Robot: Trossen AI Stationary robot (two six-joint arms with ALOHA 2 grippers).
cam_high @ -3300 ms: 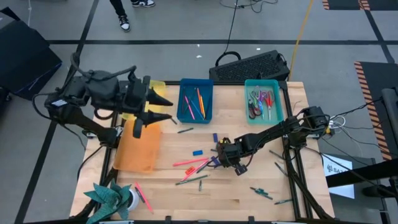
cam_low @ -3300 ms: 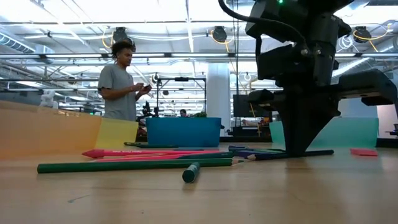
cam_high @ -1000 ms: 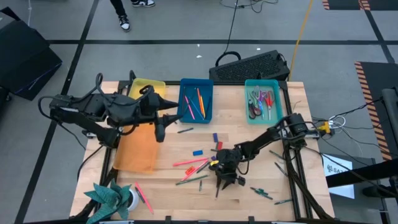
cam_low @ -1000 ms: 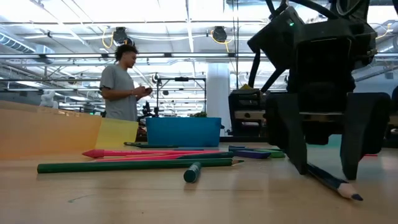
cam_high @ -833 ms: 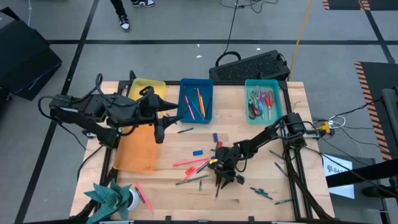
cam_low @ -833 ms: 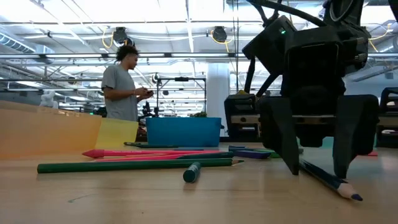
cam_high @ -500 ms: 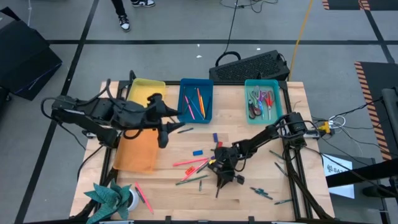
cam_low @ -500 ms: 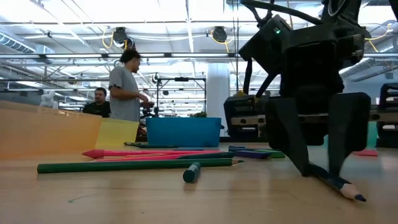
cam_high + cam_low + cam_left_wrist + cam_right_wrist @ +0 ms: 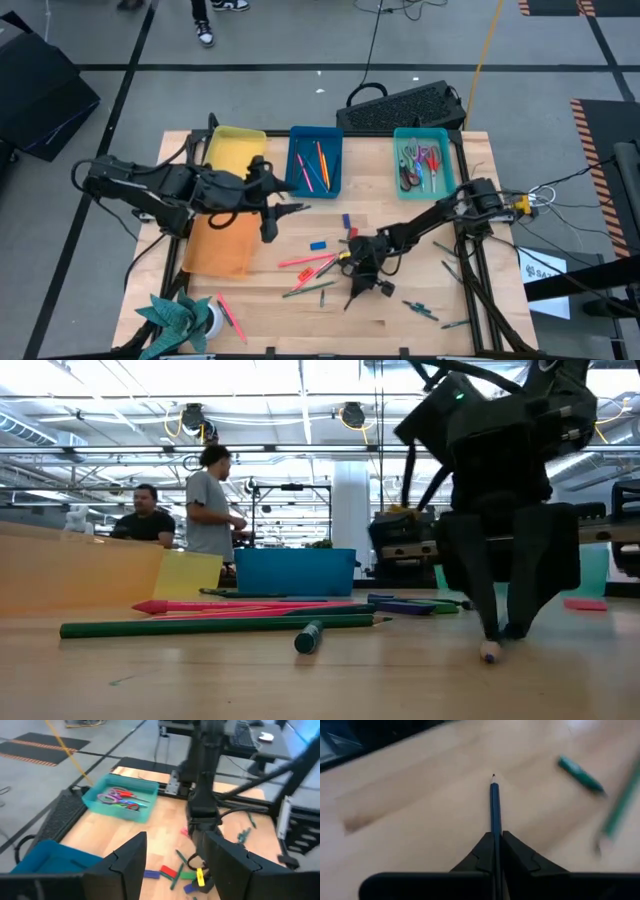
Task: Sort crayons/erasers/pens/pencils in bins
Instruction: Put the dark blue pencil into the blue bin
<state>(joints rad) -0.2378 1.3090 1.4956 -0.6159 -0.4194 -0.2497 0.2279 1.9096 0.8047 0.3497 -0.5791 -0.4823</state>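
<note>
**High view: right gripper has the dark blue pencil pinched; left arm moving in over the centre**

High view, lower centre of the frame: we find the right gripper (image 9: 360, 283) low over the table (image 9: 400, 320), with a dark blue pencil (image 9: 352, 297) poking out toward the bottom edge. In the right wrist view the fingers are pressed onto that pencil (image 9: 494, 810), tip pointing away from the camera. A second ago the fingers stood astride the pencil as it lay flat; now, in the low view, they are closed on it and only its end (image 9: 489, 653) shows near the wood. We judge the grip a brief one and the fingers about to open again.

The left gripper (image 9: 272, 212) has travelled from the upper left, beside the yellow bin (image 9: 232, 145), toward the middle, and now sits over the inner edge of the orange bin (image 9: 222, 247). Its fingers are spread, nothing between them (left wrist view).

The blue bin (image 9: 314, 160), upper centre, holds sticks; the teal bin (image 9: 424, 161), upper right, holds scissors.

Erasers not yet sorted: a blue eraser (image 9: 318, 244) and a purple eraser (image 9: 346, 220) lie loose at centre, near the pink sticks (image 9: 305, 262).

Meaning: one pencil is between the fingers and still needs carrying to a bin; most of the scatter remains.
</note>
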